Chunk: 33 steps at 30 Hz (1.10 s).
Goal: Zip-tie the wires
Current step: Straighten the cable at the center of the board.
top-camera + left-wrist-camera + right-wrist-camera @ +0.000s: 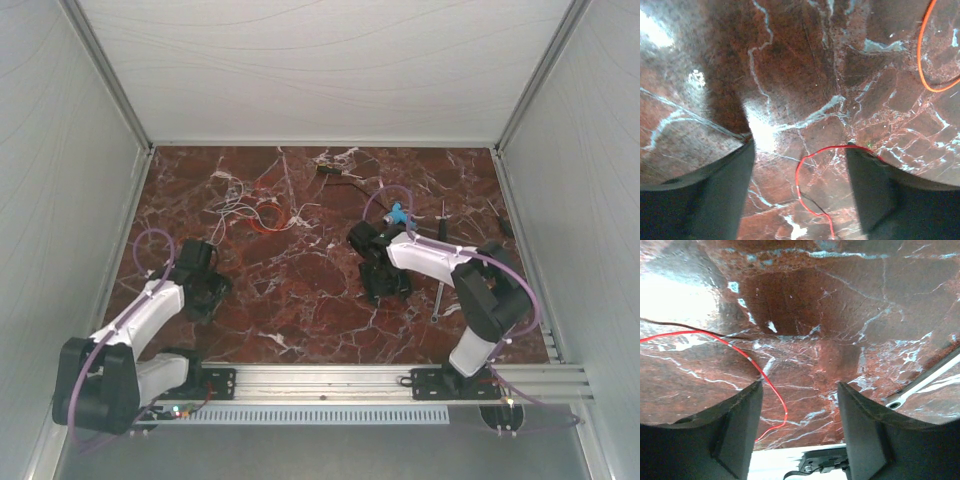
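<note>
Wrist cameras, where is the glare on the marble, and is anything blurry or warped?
Left wrist: glare on the marble beside the dark, soft-edged fingers; the red wire is crisp. Right wrist: a broad washed-out patch upper left, edges bowed by the wide lens. Top external: even light, no strong glare.

A: Left wrist: can't follow the wires [796, 181] past the bottom edge. Lose their orange loop [919, 55] at the right edge too.

B: Right wrist: lose the red strand [730, 346] off the left edge. See only part of a silvery bar [927, 386], cropped at the right.

A: From above?

B: Can't trace single strands. Too fine.
</note>
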Available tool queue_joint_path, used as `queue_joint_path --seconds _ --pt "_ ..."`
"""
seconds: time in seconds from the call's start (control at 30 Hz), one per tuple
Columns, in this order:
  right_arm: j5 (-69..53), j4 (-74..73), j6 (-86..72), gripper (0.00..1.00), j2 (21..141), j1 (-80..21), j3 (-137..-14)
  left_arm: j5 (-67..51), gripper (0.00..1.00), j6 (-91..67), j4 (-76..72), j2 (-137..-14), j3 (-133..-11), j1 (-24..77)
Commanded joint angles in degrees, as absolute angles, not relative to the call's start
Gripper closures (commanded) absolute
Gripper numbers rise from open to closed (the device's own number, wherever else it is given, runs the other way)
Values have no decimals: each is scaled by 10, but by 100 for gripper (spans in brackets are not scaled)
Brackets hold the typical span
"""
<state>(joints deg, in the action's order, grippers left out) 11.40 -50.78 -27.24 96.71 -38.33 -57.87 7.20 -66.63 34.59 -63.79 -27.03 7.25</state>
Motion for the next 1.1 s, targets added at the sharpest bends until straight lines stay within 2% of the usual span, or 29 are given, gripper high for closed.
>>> queue_joint_path --seconds 0.0,0.07,0.27,0.47,0.53,0.7,1.07 --pt "108 -511 -269 38 933 -380 -602 97 19 -672 355 -620 -276 73" --pt "107 -516 -268 33 918 -381 -605 106 2 -673 361 -610 -280 73" --pt "112 -527 -272 13 865 -381 -616 116 0 -665 374 -582 -295 73" --pt "127 -514 -272 9 795 -381 -627 125 0 -624 392 -530 -335 73" --pt "128 -500 -272 2 772 -381 -626 126 0 -610 401 -508 -357 73" --pt "139 -449 -254 2 717 -392 -616 151 0 -544 416 -457 -412 73" --pt "139 -317 -205 2 600 -423 -551 80 0 -169 234 -386 -469 73"
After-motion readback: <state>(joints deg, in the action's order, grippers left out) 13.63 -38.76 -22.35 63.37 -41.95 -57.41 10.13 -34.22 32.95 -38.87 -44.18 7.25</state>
